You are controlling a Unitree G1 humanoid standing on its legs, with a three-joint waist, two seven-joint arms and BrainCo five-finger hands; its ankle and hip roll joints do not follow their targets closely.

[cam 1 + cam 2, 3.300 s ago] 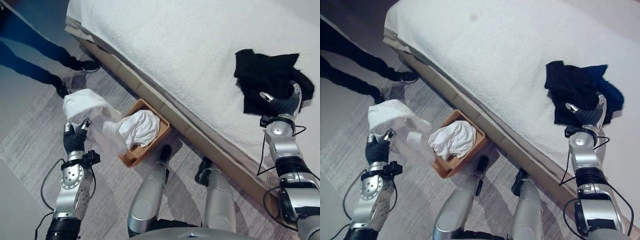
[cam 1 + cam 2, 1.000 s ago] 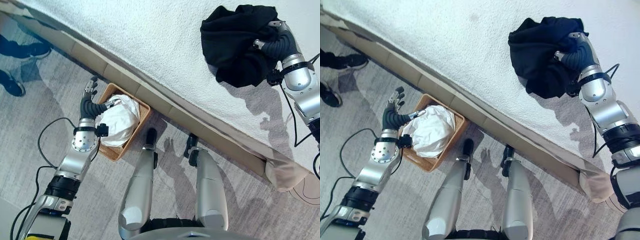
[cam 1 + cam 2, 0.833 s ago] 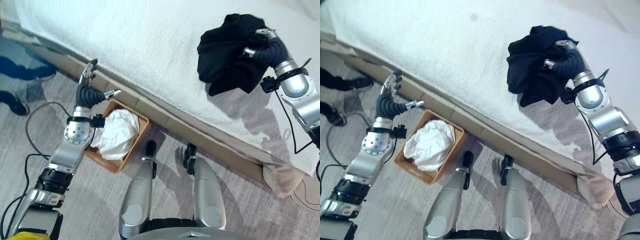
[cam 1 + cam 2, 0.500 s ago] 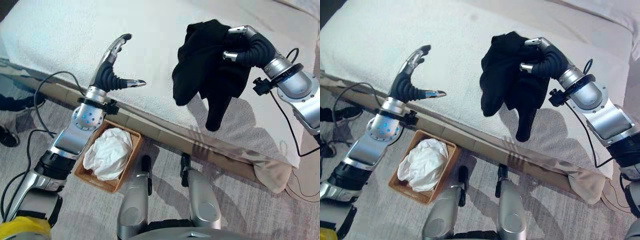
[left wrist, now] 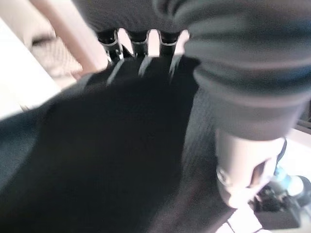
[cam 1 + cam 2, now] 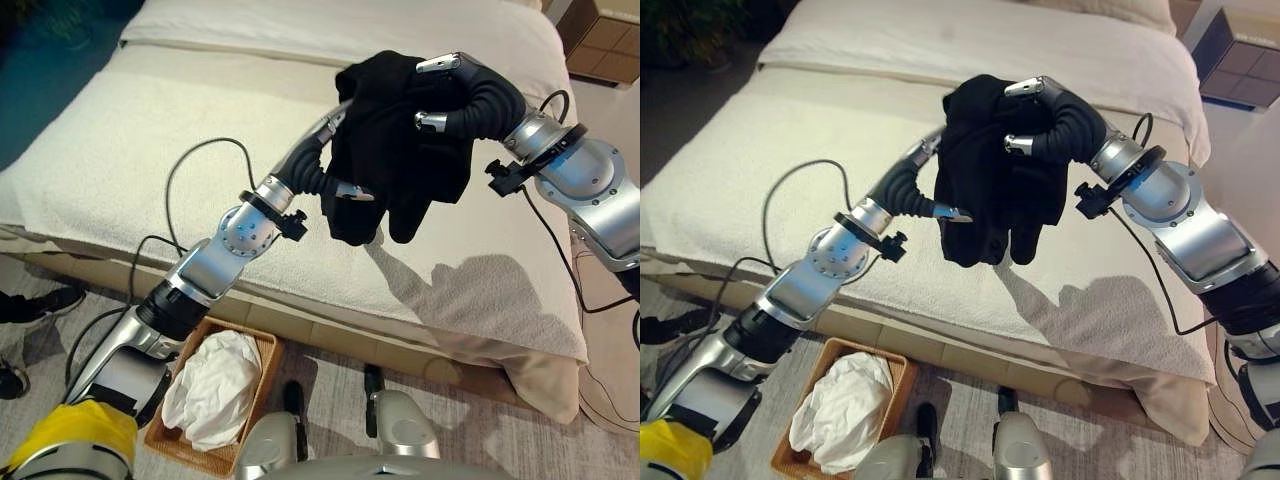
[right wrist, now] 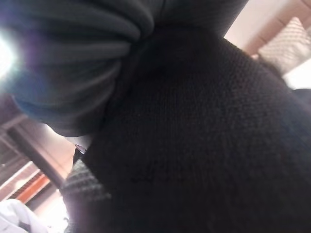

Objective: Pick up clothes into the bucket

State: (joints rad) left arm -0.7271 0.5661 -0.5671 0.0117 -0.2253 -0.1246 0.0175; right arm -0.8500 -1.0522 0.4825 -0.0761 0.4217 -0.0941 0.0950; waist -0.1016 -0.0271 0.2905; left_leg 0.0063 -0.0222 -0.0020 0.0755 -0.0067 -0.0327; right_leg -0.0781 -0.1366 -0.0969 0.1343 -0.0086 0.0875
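A black garment [image 6: 400, 170] hangs bunched above the white bed [image 6: 150, 130], with my right hand [image 6: 470, 95] curled tightly round its top. My left hand [image 6: 318, 165] reaches up from the lower left. Its straight fingers lie against the garment's left side and its thumb lies across the front of the hanging cloth. In the left wrist view the fingertips [image 5: 138, 43] press into the black cloth [image 5: 107, 155]. The black knit [image 7: 194, 145] takes up most of the right wrist view. On the floor at the bed's foot stands a wicker basket [image 6: 268, 350] with a crumpled white cloth [image 6: 210, 390] inside it.
The bed's near edge runs beyond the basket. A person's dark shoes [image 6: 48, 300] stand on the grey carpet at far left. A wooden nightstand [image 6: 600, 30] sits at the top right, beyond the bed.
The camera has shifted. My right hand has lifted the black garment clear of the bed. My left hand has risen from beside the basket up to the garment.
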